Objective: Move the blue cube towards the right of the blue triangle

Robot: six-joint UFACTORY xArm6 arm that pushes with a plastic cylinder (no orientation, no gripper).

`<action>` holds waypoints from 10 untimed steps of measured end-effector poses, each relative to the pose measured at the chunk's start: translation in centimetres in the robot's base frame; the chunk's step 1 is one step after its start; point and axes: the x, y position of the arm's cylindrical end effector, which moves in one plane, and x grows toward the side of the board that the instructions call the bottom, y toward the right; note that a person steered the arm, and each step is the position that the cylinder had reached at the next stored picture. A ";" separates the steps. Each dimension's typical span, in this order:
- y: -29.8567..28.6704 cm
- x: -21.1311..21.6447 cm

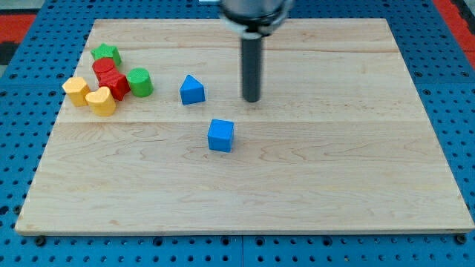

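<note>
My tip (pixel 252 99) stands right of the blue triangle (pixel 192 90), above-right of the blue cube (pixel 220 136), touching neither; no pincer is fitted.

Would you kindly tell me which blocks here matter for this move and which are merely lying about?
In the job: blue cube; blue triangle; my tip, right of the triangle, above the cube.

Lying about, clustered at the view's left: green star; green cylinder; two red blocks; two yellow blocks.
</note>
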 end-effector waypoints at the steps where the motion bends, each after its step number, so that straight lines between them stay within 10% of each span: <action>1: -6.8 -0.4; 2: -13.0 0.0; 6: 18.5 0.2; 8: 20.4 4.5; 9: 18.3 15.1; 10: 7.1 18.9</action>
